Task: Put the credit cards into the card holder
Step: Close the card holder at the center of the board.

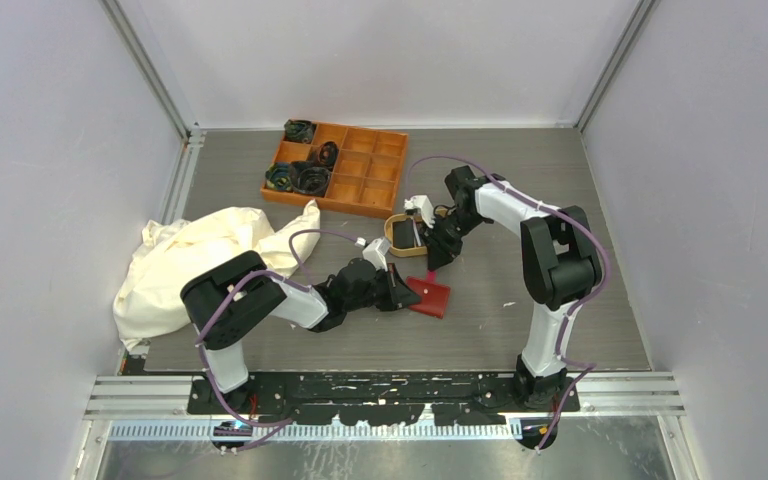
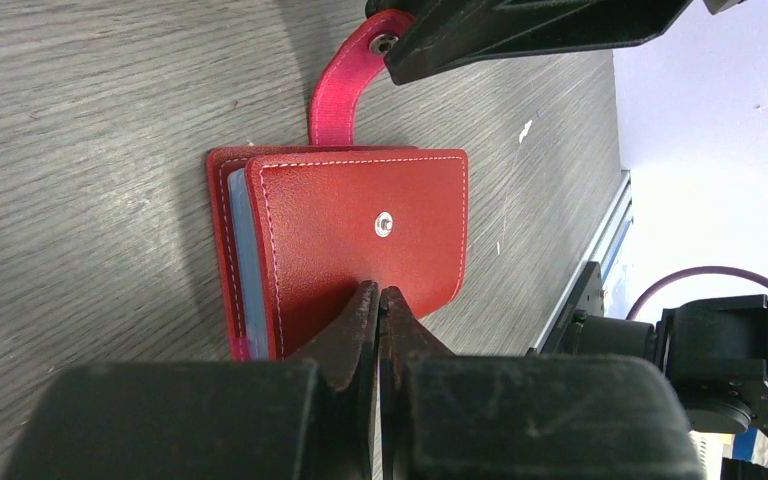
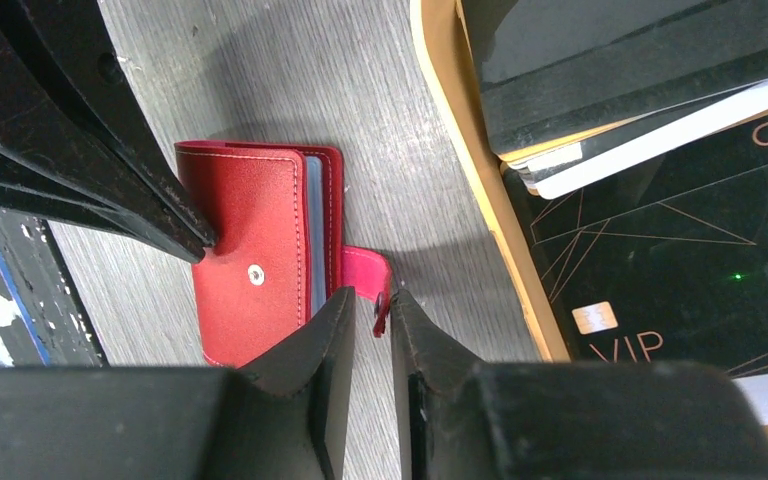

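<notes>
Starting at 9 o'clock on the desk, a crumpled cream cloth lies soft and bunched, well apart from the work. At 11 o'clock stands the orange compartment box, a rigid grid with dark coiled items in its far-left cells.

My left end effector reaches in from 9 o'clock. Its fingers are pressed together, with the tips resting on the front cover of the card holder. I read that as pinning the holder flat so it cannot slide when the other arm pulls. The holder sits folded near the middle of the desk. It is red, leather-like and smooth, with white stitching along rounded corners, a metal snap stud and pale blue pocket edges showing at the open side.

Its pink tab is unsnapped and arcs away toward 12 o'clock. My right end effector comes down there with its fingers a narrow gap apart, straddling the tab's end. Bare desk shows inside the gap, so I judge it is not yet closed on the tab. Taking that tab looks like the way to swing the cover open.

Just beside the holder, at 12 o'clock, the tan oval tray has a smooth raised rim. It holds the credit cards, which are thin, stiff and stacked. They are mostly glossy black, one with gold lines and "VIP", and a white one is among them. None is in the holder yet.
</notes>
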